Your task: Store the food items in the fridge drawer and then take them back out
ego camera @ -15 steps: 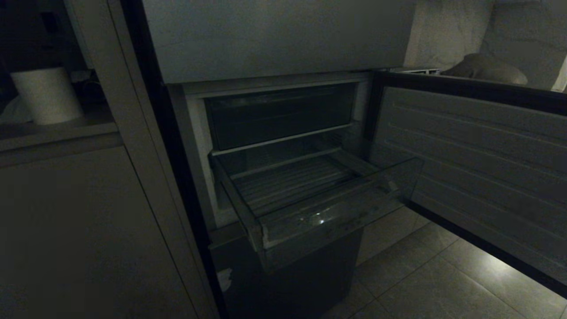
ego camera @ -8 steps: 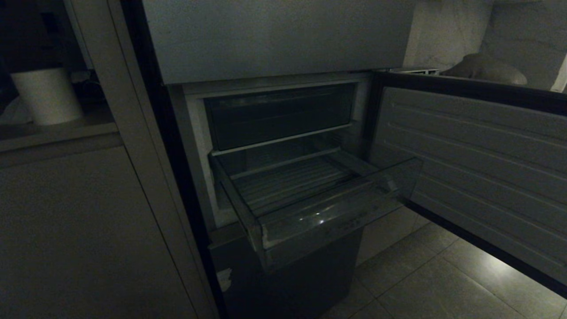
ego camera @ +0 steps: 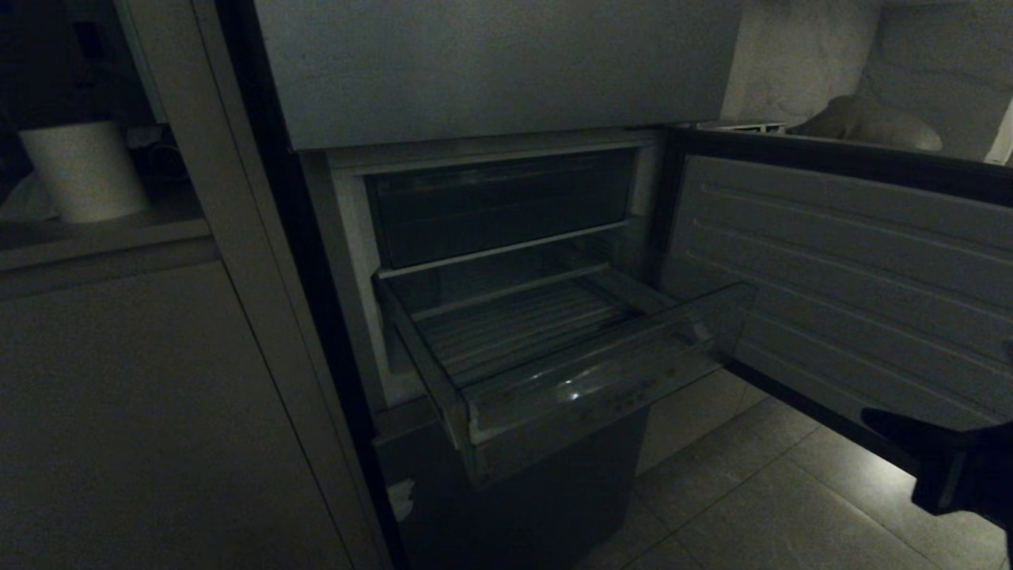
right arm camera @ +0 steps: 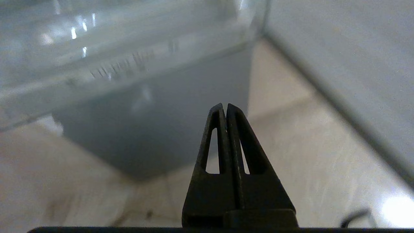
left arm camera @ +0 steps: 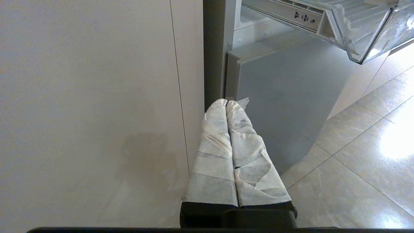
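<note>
Head view puts my right gripper point(ego camera: 874, 416), pressed together and empty, low right of the open fridge drawer point(ego camera: 586, 388), nearer than the left.

1. The head view is very dim, nearly colourless; a small glint sits on the fridge drawer point(ego camera: 586, 380) front at centre.
2. The left wrist view is bright, with glare on the floor tiles point(left arm camera: 393, 145) at right.
3. The right wrist view is blurred throughout, with another bright floor patch at lower right.

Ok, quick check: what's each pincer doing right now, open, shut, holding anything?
Left pincer: shut, empty, low beside the fridge.
Right pincer: shut, empty, below the fridge drawer front.
</note>
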{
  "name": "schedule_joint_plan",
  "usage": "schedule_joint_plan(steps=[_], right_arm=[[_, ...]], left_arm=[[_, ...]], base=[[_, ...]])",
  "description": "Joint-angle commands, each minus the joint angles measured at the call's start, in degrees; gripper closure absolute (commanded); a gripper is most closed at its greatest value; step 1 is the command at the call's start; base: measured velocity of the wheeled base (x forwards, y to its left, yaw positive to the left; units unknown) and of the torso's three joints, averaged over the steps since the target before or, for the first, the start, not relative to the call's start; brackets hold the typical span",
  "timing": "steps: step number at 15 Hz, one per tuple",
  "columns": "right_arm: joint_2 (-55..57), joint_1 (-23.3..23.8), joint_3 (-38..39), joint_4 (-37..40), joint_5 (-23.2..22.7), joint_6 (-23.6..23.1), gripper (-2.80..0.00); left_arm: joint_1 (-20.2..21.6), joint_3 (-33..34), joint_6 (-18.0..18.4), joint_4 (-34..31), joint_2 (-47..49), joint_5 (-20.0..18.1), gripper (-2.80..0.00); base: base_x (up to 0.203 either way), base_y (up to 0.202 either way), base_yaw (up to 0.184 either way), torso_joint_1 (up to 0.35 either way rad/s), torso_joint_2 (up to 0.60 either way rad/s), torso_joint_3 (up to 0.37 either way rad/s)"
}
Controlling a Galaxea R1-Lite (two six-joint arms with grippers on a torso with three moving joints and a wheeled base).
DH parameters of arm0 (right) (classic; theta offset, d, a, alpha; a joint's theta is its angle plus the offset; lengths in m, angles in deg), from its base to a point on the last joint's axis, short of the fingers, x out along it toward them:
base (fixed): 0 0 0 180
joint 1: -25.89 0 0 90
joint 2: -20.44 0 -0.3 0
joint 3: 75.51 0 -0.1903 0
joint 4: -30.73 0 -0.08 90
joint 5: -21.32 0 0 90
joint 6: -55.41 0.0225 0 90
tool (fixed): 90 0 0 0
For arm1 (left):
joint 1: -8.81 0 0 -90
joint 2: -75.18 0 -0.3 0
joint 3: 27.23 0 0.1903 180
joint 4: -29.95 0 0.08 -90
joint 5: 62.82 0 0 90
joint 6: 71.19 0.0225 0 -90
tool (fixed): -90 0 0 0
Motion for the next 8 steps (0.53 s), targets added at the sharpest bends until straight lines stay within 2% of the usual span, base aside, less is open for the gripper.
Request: schedule_joint_plan(steps=[1, 5, 8], right_arm=[[15.81, -1.53, -3.59, -0.09, -0.12, 0.85, 0.0], [30.68, -4.74, -11.64, -0.04, -2.97, 1.51, 0.0], [42.51, -5.98, -24.01, -0.32, -4.62, 1.64, 0.0]], left_arm=[[0.0, -0.01, -0.02, 0.03, 0.08, 0.02, 0.0], [0.0, -0.01, -0.02, 0.03, 0.08, 0.02, 0.0], [0.0, -0.01, -0.02, -0.05, 0.02, 0.02, 0.0]], base=[[0.0, 0.0, 0.0, 0.0, 0.0, 0.0], [0.0, 0.0, 0.0, 0.0, 0.0, 0.0], [0.0, 0.0, 0.0, 0.0, 0.0, 0.0]])
